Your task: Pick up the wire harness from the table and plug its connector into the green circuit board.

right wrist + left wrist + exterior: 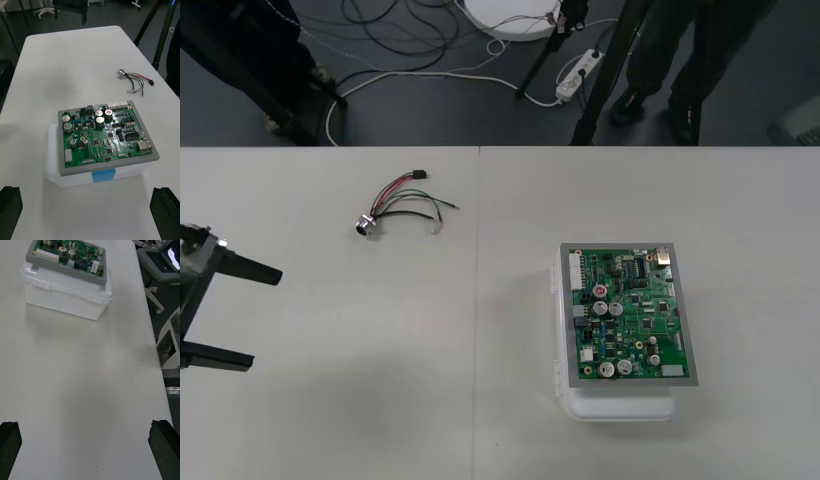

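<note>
Left gripper (pixel 266 318) moves spread wide and empty at the left edge of the table (pixel 380 400). Right gripper (pixel 89 191), also spread and empty, faces the circuit board (pixel 627 312). Best to close the left one across the wires just behind the black plug (pixel 419 174), leaving it free. One wire harness (pixel 400 205) lies loose, well apart from the one board. It has two plugs, one socket (pixel 365 226) and perhaps five wires.

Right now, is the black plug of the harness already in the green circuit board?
No, the wire harness lies loose on the table, apart from the green circuit board, its black plug free.
</note>
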Tool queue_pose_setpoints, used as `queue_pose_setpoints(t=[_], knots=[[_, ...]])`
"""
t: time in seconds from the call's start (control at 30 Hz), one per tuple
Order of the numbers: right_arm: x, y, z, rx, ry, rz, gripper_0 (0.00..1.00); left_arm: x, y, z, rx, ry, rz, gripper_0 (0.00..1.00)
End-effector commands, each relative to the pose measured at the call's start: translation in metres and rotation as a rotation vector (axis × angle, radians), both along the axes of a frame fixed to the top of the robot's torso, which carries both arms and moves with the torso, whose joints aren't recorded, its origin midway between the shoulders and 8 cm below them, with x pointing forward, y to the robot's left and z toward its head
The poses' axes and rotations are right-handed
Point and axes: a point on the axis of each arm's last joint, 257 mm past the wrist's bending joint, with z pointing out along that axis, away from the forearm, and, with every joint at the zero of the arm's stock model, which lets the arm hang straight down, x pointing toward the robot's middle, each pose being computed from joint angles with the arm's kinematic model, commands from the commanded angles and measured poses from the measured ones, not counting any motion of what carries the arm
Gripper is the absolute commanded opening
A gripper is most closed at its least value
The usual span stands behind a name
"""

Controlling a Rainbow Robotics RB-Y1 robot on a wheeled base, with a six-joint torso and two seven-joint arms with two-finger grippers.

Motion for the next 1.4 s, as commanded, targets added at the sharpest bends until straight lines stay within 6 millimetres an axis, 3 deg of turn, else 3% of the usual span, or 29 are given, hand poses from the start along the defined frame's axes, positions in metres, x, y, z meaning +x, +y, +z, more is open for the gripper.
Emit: queue_pose_setpoints(t=[0.03, 0.17, 0.7, 0.97, 1.2, 1.4], knots=[[-0.014, -0.005, -0.005, 0.05, 0.061, -0.027, 1.0, 0.041, -0.022, 0.001, 0.028, -0.072, 0.04, 1.0], [-0.018, -0.001, -0.009, 0.105, 0.087, -0.034, 1.0, 0.057, -0.031, -0.005, 0.069, -0.072, 0.074, 1.0], [0.016, 0.008, -0.022, 0.221, -0.077, 0.018, 1.0, 0.121, -0.054, -0.019, 0.205, -0.104, 0.249, 1.0], [0.029, 0.02, -0.01, 0.298, -0.118, 0.071, 1.0, 0.157, -0.069, -0.032, 0.297, -0.157, 0.352, 1.0], [0.026, 0.03, -0.002, 0.347, -0.069, 0.19, 1.0, 0.18, -0.074, -0.043, 0.4, -0.207, 0.427, 1.0], [0.038, 0.031, -0.019, 0.327, -0.018, 0.2, 1.0, 0.2, -0.075, -0.043, 0.471, -0.279, 0.489, 1.0]])
